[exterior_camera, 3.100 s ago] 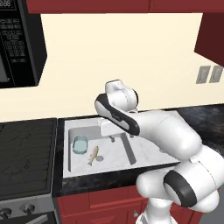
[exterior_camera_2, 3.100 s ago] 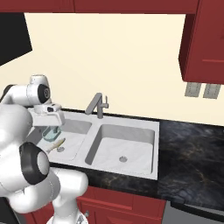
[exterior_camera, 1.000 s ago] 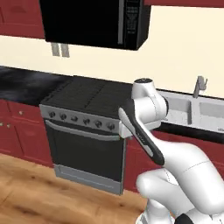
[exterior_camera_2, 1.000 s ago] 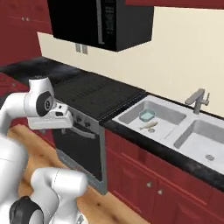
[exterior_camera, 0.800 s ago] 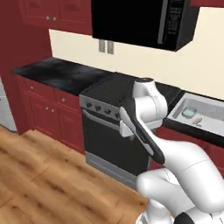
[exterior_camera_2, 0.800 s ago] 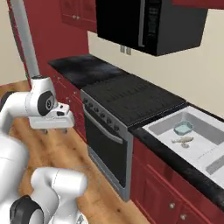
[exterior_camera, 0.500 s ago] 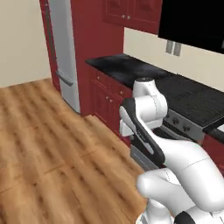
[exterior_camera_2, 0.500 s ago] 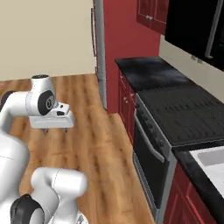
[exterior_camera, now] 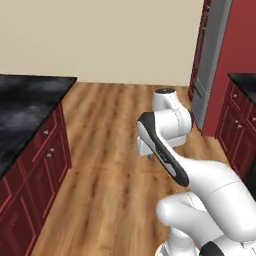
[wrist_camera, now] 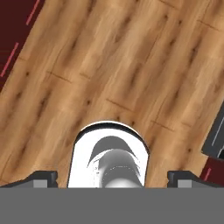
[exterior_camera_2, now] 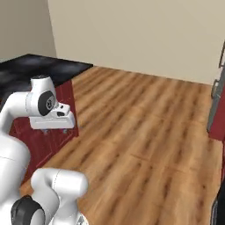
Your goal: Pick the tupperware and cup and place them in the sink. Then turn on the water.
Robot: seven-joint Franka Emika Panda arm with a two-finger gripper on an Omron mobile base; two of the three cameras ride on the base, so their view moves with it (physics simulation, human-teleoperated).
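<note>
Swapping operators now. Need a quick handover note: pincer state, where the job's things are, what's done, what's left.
Pincer: open, nothing between its finger tips; it points down at the wood floor.
Base: facing open wooden floor, with a dark red cabinet under a black counter to the left and a grey fridge to the right.
Job's things: from here I can't tell where the tupperware, cup and sink are, or whether anything is done.
Left: probably turn the base toward the sink and check what is in it, put in what is missing, then turn on the water.
</note>
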